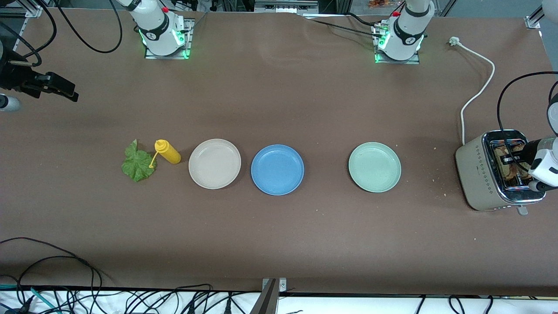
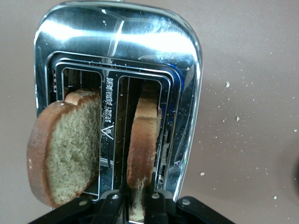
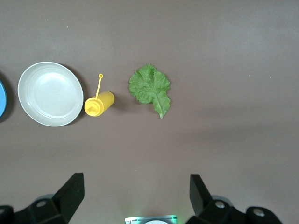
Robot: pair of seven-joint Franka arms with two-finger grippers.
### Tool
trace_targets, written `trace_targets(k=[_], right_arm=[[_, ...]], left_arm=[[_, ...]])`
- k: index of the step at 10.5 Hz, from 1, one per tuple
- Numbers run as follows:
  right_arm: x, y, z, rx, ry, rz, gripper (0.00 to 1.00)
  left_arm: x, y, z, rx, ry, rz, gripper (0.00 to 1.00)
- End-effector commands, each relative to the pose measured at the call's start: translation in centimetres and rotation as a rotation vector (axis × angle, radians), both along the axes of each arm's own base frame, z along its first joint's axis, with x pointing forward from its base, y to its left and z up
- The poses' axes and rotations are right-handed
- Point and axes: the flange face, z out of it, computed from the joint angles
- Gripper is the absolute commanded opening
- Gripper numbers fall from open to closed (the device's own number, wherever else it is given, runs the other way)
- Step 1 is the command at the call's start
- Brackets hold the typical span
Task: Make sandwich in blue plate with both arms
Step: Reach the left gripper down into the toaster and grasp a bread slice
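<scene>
Blue plate (image 1: 277,169) sits bare mid-counter (image 1: 279,240), w/ lettuce leaf (image 1: 138,161) well toward the right arm's end from it. Step in hand: first bread grab. Left claw (image 2: 132,205) is over the toaster (image 1: 479,174), clamped on one toast slice (image 2: 142,144). Right claw (image 3: 135,193) waits, fingers apart. Next, prob.: lift straight up, carry to plate.

toaster (image 2: 117,60) marking seemingly illegible

We see a yellow squeeze bottle (image 1: 168,151) lying on its side, just beside a beige plate (image 1: 214,163). A mint-green plate (image 1: 374,166) sits nearer a chrome-topped toaster (image 1: 479,174), whose white power cord (image 1: 477,87) trails across the brown table (image 1: 279,244).
</scene>
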Motion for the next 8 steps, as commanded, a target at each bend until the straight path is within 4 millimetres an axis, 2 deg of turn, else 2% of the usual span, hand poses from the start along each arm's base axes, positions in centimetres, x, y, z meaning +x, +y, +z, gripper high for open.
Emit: trace_targets(k=[1,3,8], right_arm=[[-0.3,-0.1,0.3,-0.002,0.006,-0.014,1.0],[-0.3,-0.1,0.3,-0.002,0.006,-0.014,1.0],[-0.3,-0.1,0.3,-0.002,0.006,-0.014,1.0]], left_arm=[[0.4,0.4,1.0,0.019,-0.011,-0.039,0.0],[0.1,0.3,3.9,0.018,-0.04,-0.075,0.0],[-2.5,-0.6,13.7,0.015,-0.062,-0.126,0.0]])
